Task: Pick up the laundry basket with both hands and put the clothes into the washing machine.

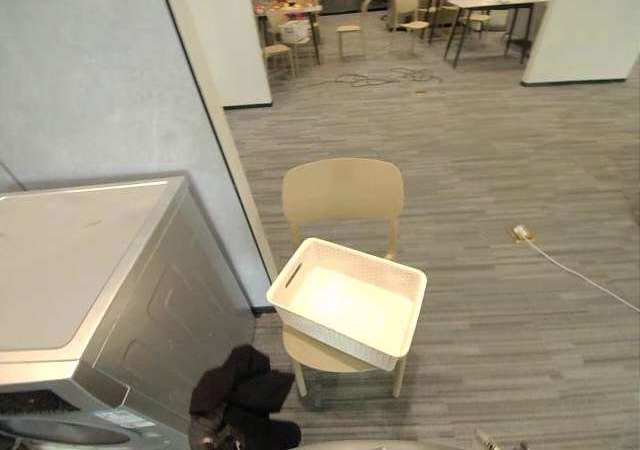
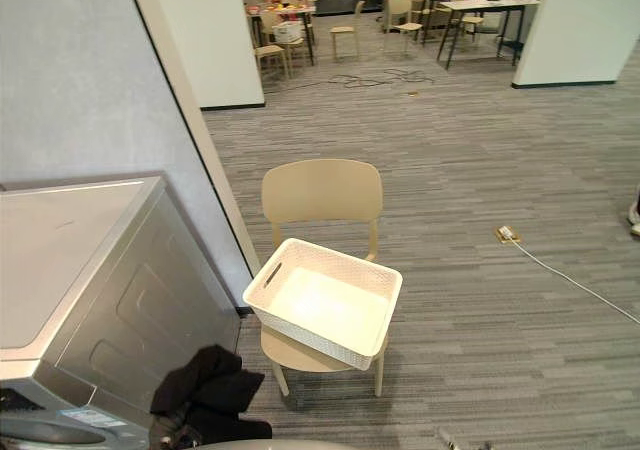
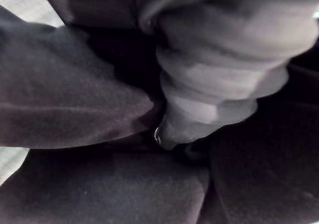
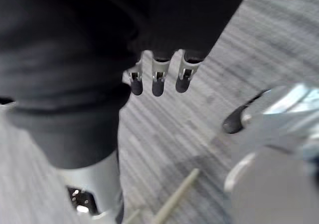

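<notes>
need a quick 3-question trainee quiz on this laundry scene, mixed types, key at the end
1. What does the white basket rest on?
2. True or false: the basket holds clothes.
3. The dark clothes are: A in the basket; B low beside the washing machine; C on top of it.
Key: 1 the chair; 2 false, it is empty; 3 B.

No legible text. Label (image 1: 125, 418) on washing machine (image 1: 90, 300) front, lower left of frame: print too small to read.
</notes>
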Controlling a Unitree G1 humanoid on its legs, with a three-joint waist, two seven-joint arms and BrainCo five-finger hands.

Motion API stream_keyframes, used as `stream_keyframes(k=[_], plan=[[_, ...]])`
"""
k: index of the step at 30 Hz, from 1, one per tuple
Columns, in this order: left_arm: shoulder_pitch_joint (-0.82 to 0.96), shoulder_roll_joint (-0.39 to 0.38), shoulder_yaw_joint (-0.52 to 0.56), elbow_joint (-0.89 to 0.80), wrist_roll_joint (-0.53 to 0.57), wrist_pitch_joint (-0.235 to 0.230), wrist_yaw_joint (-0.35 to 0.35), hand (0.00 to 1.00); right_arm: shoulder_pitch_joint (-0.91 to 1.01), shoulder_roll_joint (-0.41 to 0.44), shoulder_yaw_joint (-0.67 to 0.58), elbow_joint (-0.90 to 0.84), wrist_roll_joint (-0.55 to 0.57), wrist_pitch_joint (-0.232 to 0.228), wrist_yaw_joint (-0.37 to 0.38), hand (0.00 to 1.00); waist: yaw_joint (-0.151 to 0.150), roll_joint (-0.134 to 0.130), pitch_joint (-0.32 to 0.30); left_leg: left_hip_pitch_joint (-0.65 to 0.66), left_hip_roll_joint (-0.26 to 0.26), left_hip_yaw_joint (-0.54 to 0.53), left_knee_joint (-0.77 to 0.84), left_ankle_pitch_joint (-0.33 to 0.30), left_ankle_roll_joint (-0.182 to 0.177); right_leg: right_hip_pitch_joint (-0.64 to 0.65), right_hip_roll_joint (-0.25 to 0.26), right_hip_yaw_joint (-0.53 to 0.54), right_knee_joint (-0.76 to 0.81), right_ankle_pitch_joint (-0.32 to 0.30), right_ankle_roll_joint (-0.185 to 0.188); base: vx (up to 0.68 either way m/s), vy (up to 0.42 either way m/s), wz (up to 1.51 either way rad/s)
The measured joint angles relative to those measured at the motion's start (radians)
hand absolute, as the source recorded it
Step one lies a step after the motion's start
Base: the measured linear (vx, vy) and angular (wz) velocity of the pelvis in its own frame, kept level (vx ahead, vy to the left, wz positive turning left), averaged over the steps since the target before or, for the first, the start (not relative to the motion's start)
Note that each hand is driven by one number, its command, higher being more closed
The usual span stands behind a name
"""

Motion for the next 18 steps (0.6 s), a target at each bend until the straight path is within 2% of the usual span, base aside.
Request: stream_keyframes(k=[2, 5, 6, 7, 8, 9, 11, 13, 14, 15, 16, 17, 18], plan=[[-0.003, 0.001, 0.001, 0.082, 0.002, 0.008, 0.0, 1.0, -0.034, -0.009, -0.055, 0.133, -0.001, 0.01, -0.006, 0.0, 0.0, -0.005, 0.002, 0.001, 0.0, 0.0, -0.001, -0.005, -0.004, 0.004, 0.0, 0.0, 0.001, -0.004, 0.0, 0.04, -0.001, 0.0], [-0.017, 0.004, -0.001, 0.098, 0.004, 0.012, 0.0, 1.0, -0.047, -0.011, -0.065, 0.16, 0.001, 0.012, -0.014, 0.0, 0.003, -0.003, 0.031, 0.003, 0.001, -0.003, 0.009, -0.01, -0.004, 0.002, -0.001, 0.0, 0.032, -0.02, -0.001, 0.04, -0.009, 0.02], [-0.033, 0.007, -0.001, 0.097, 0.005, 0.012, 0.0, 1.0, -0.058, -0.013, -0.055, 0.16, 0.005, 0.012, -0.015, 0.0, 0.004, -0.016, 0.048, 0.003, 0.001, -0.008, 0.02, -0.01, -0.001, -0.001, -0.003, -0.003, 0.055, -0.033, -0.001, 0.0, -0.02, 0.18], [-0.057, 0.012, -0.001, 0.094, 0.003, 0.01, 0.001, 1.0, -0.08, -0.018, -0.022, 0.161, 0.014, 0.012, -0.015, 0.0, 0.009, -0.015, 0.085, -0.014, 0.001, -0.023, 0.044, -0.015, 0.001, -0.018, -0.007, -0.014, 0.105, -0.057, -0.008, -0.07, -0.042, 0.34], [-0.075, 0.007, 0.0, 0.072, 0.003, 0.008, 0.001, 1.0, -0.107, -0.027, 0.003, 0.171, 0.025, 0.01, -0.015, 0.0, 0.011, -0.029, 0.094, -0.061, -0.003, -0.041, 0.081, -0.02, 0.002, -0.071, -0.018, -0.027, 0.176, -0.081, -0.007, -0.08, -0.05, 0.45], [-0.088, 0.007, 0.0, 0.06, 0.003, 0.007, 0.001, 1.0, -0.124, -0.03, 0.018, 0.174, 0.035, 0.009, -0.015, 0.0, 0.014, -0.029, 0.098, -0.09, -0.006, -0.057, 0.098, -0.021, 0.002, -0.098, -0.024, -0.035, 0.214, -0.1, -0.006, -0.1, -0.083, 0.68], [-0.132, 0.007, -0.004, 0.031, 0.002, 0.006, 0.0, 1.0, -0.175, -0.046, 0.066, 0.188, 0.051, 0.004, -0.017, 0.0, 0.018, -0.057, 0.13, -0.154, -0.025, -0.113, 0.13, -0.019, 0.002, -0.16, -0.054, -0.08, 0.315, -0.146, -0.015, -0.07, -0.09, 0.83], [-0.164, 0.005, -0.03, 0.018, 0.019, 0.009, 0.001, 1.0, -0.237, -0.088, 0.111, 0.203, 0.051, 0.004, -0.02, 0.0, 0.024, -0.058, 0.158, -0.208, -0.065, -0.192, 0.16, -0.004, 0.002, -0.21, -0.109, -0.142, 0.436, -0.21, -0.016, -0.05, -0.112, 1.18], [-0.167, 0.006, -0.051, -0.009, 0.032, 0.012, 0.003, 1.0, -0.259, -0.1, 0.123, 0.212, 0.049, 0.006, -0.021, 0.0, 0.018, -0.053, 0.164, -0.23, -0.075, -0.2, 0.172, -0.005, 0.031, -0.207, -0.138, -0.187, 0.471, -0.23, -0.019, -0.05, -0.111, 1.27], [-0.171, 0.006, -0.062, -0.024, 0.037, 0.014, 0.004, 1.0, -0.274, -0.11, 0.139, 0.212, 0.049, 0.007, -0.022, 0.0, 0.015, -0.047, 0.167, -0.243, -0.066, -0.161, 0.181, -0.033, 0.104, -0.188, -0.155, -0.228, 0.47, -0.233, -0.021, -0.04, -0.092, 1.12], [-0.172, 0.006, -0.07, -0.039, 0.037, 0.017, 0.004, 1.0, -0.282, -0.113, 0.146, 0.212, 0.05, 0.007, -0.023, 0.0, 0.015, -0.048, 0.169, -0.242, -0.055, -0.119, 0.174, -0.056, 0.126, -0.176, -0.172, -0.252, 0.46, -0.23, -0.025, -0.02, -0.047, 1.17], [-0.178, 0.016, -0.094, -0.073, 0.044, 0.018, 0.005, 1.0, -0.299, -0.117, 0.155, 0.213, 0.05, 0.006, -0.026, 0.0, 0.024, -0.06, 0.175, -0.275, -0.024, -0.038, 0.276, -0.06, 0.126, -0.15, -0.203, -0.303, 0.452, -0.225, -0.032, 0.01, -0.013, 0.89], [-0.177, 0.016, -0.103, -0.086, 0.046, 0.018, 0.005, 1.0, -0.307, -0.117, 0.156, 0.213, 0.05, 0.007, -0.03, 0.0, 0.028, -0.058, 0.175, -0.286, -0.008, -0.012, 0.339, -0.062, 0.128, -0.135, -0.21, -0.32, 0.454, -0.225, -0.033, 0.04, -0.006, 0.98]])
